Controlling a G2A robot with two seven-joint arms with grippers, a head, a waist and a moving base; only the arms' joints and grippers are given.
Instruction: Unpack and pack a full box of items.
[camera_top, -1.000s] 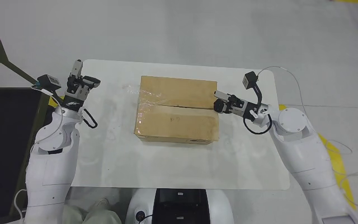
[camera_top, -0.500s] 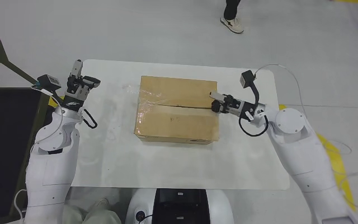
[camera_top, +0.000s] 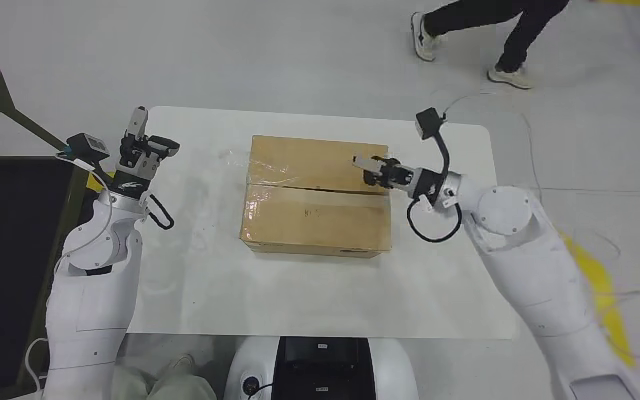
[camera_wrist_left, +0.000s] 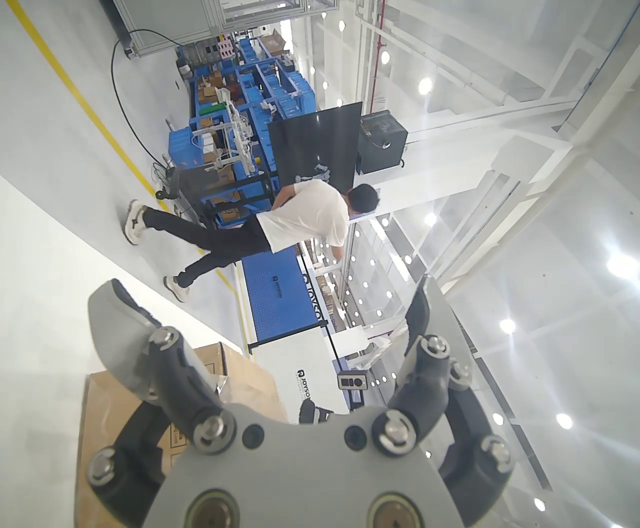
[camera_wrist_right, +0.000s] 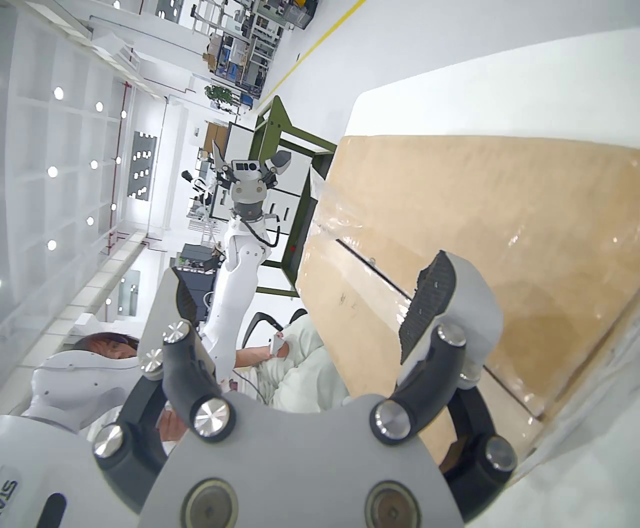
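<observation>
A closed cardboard box (camera_top: 315, 195) lies in the middle of the white table (camera_top: 200, 280), its top flaps joined by clear tape along the seam (camera_top: 310, 186). My right gripper (camera_top: 368, 168) hovers over the box's right part by the seam, open. In the right wrist view one fingertip (camera_wrist_right: 435, 295) hangs just above the taped seam on the box (camera_wrist_right: 475, 200), and the right gripper (camera_wrist_right: 305, 300) holds nothing. My left gripper (camera_top: 140, 140) is raised at the table's far left corner, open and empty (camera_wrist_left: 270, 310). A brown part of the box (camera_wrist_left: 100, 400) shows in the left wrist view.
A black panel (camera_top: 30, 230) and a green frame (camera_wrist_right: 280, 145) stand off the table's left side. Bare table surface lies to the left, the right and the front of the box.
My right gripper has travelled left from the box's right edge to above its top, along the seam. The left arm has kept still.
</observation>
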